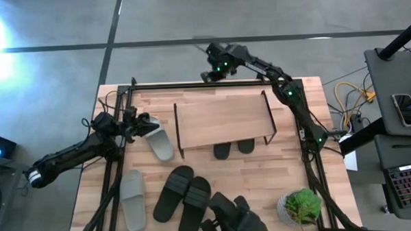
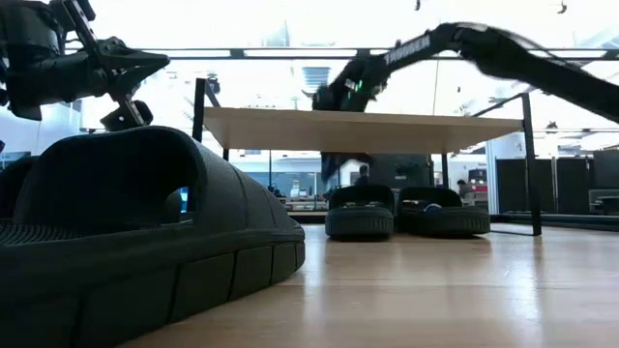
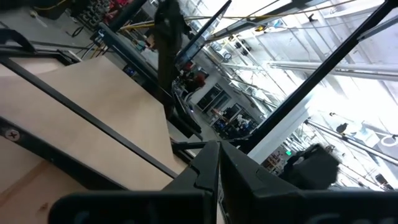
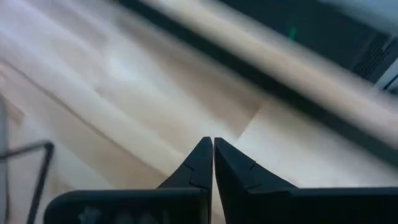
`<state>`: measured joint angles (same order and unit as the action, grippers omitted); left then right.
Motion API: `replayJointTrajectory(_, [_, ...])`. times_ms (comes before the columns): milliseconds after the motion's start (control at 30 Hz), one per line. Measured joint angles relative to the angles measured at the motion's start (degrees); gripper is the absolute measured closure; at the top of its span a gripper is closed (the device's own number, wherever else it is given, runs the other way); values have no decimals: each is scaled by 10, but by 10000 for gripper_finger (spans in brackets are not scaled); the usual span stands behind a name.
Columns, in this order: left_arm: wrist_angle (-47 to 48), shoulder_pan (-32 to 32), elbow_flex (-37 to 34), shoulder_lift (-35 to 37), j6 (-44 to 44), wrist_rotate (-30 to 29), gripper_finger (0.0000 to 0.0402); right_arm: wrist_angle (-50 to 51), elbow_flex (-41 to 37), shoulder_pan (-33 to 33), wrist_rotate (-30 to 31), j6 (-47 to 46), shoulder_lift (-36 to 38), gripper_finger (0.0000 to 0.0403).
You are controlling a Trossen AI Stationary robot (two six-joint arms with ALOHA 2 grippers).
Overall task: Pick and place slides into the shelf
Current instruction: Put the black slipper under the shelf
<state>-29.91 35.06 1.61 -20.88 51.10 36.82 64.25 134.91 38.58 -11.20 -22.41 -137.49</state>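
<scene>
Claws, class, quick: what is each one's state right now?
Left claw: shut, holding nothing, raised beside a light grey slide.
Right claw: shut, holding nothing, above the table's far edge behind the shelf.

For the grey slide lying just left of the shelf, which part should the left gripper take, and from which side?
I'd take the grey slide by its wide strap, coming from above. It lies sole-down and slanted beside the shelf, so the raised strap is the one part the fingers could close around. The left gripper sits at its upper end, fingers shut.
</scene>
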Motion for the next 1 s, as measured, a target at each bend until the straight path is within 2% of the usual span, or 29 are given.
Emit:
replayJointTrajectory(133, [0, 0, 0, 0, 11, 0, 402, -4, 0, -26, 51, 20, 85, 394])
replayJointTrajectory(233, [0, 0, 0, 0, 11, 0, 402, 23, 0, -72, 113, 53, 152, 394])
replayJointTrajectory(367, [0, 0, 1, 0, 11, 0, 402, 99, 0, -171, 225, 49, 234, 394])
replayJointTrajectory(500, [-1, 0, 3, 0, 11, 0, 402, 217, 0, -302, 354, -52, 280, 394])
replayJointTrajectory(567, [-1, 0, 3, 0, 11, 0, 402, 265, -3, -374, 398, -140, 284, 394])
replayJointTrajectory(600, [-1, 0, 3, 0, 11, 0, 402, 255, -12, -410, 409, -174, 285, 394])
replayJointTrajectory(767, [0, 0, 4, 1, 12, 0, 402, 262, -67, -561, 428, -303, 263, 394])
replayJointTrajectory(900, [0, 0, 4, 2, 12, 0, 402, 235, -124, -637, 443, -302, 210, 394])
replayJointTrajectory(1000, [-1, 0, 4, 3, 12, 5, 402, 224, -147, -664, 444, -292, 171, 394])
